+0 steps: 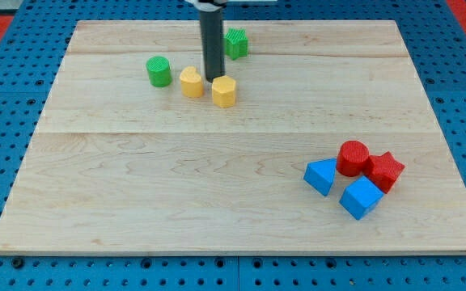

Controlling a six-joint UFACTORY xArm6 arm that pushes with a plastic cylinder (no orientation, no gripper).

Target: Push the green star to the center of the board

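Note:
The green star [236, 43] lies near the view's top, a little right of the rod and partly hidden by it. My tip [214, 78] rests on the wooden board [176, 202] below and left of the star, between the yellow heart-like block [191, 82] and the yellow hexagon [224, 91], close to both. A green cylinder [158, 71] stands further to the view's left.
At the view's lower right sits a cluster: a red cylinder [353, 158], a red star [386, 170], a blue triangle-like block [321, 176] and a blue cube [360, 197]. A blue pegboard surrounds the board.

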